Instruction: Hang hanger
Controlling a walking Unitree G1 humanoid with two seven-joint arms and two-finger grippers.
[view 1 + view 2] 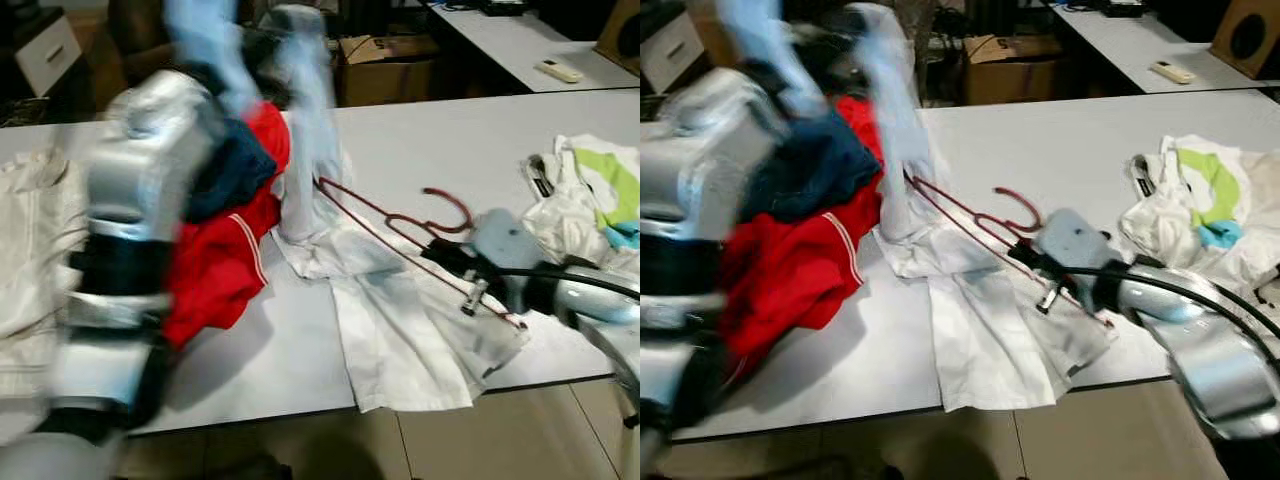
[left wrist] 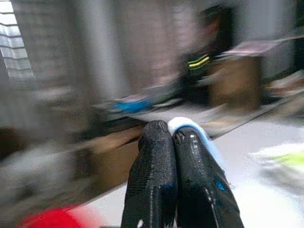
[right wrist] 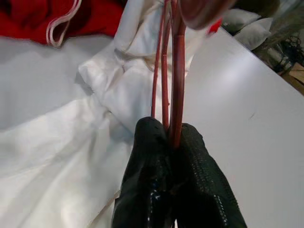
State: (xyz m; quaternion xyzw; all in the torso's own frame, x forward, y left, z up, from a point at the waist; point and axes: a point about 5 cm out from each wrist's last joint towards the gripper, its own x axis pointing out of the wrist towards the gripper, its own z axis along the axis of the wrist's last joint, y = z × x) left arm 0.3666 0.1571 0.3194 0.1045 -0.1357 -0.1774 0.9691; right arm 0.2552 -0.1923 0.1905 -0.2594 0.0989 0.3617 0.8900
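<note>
Gripping the thin dark-red wire hanger (image 1: 400,225) over the white table (image 1: 450,140), the right end effector (image 3: 173,137) is clamped shut, while pale blue cloth (image 2: 190,128) is pinched by the left end effector (image 2: 173,137); threading the garment seemingly comes next.

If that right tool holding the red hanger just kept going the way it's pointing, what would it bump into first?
Probably the rumpled white garment lying on the table: the right tool, shut on the red hanger, points along the hanger's wires toward it. The red clothes lie further on. Depth is hard to judge.
</note>
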